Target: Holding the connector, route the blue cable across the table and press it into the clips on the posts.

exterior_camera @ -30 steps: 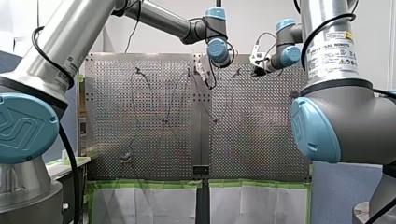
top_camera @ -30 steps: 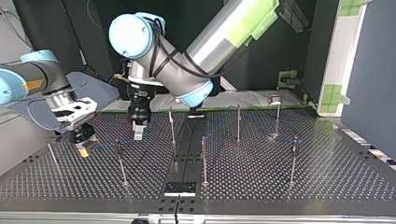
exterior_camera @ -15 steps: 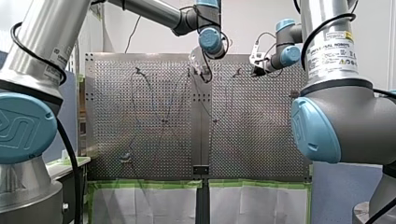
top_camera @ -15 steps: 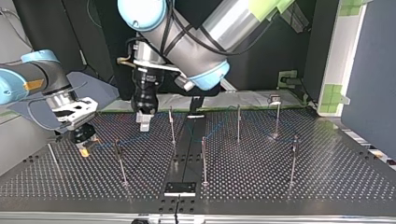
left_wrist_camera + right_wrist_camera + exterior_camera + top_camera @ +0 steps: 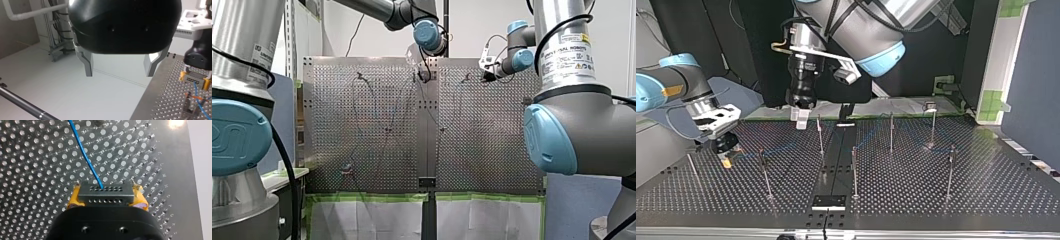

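Perforated table, right fingers clamped on connector with blue cable, left fingers wide apart, empty.

- front view: we see a white wall at the back.
- top view: we see dark panels and a blue-grey partition.
- left wrist view: pale floor.

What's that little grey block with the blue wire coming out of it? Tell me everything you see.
The connector is a small grey rectangular block with two rows of tiny holes. My right gripper holds it between yellow pads, over the perforated table. One blue cable leaves its outer row.
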Available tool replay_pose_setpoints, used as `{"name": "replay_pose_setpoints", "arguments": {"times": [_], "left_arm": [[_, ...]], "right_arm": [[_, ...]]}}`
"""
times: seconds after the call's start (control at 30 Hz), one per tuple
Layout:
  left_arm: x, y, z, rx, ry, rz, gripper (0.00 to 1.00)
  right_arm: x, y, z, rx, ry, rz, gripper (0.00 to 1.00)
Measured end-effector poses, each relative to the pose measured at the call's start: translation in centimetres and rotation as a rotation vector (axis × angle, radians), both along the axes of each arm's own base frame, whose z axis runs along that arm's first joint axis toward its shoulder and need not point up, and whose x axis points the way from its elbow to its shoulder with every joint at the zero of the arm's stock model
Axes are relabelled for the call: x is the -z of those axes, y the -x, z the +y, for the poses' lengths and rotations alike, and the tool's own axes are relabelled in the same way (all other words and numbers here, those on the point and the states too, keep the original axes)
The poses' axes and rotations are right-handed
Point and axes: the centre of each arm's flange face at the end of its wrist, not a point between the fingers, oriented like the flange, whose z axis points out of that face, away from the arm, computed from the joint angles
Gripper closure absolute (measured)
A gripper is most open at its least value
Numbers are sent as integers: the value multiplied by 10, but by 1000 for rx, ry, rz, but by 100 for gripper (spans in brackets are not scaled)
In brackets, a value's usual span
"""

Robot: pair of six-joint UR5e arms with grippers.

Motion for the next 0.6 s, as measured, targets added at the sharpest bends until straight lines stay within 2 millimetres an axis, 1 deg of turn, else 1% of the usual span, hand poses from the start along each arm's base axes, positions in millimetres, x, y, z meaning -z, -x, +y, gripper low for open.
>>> {"name": "replay_pose_setpoints", "arguments": {"times": [0.43,0.5,0.6], "left_arm": [[-17,25,30,-14,7,-94,0],[-14,27,32,-14,1,-102,0],[0,26,31,-17,-21,-101,0]], "right_arm": [[1,-2,1,-4,-1,0,100],[1,-2,1,-5,-1,0,100],[1,-2,1,-5,-2,0,100]]}}
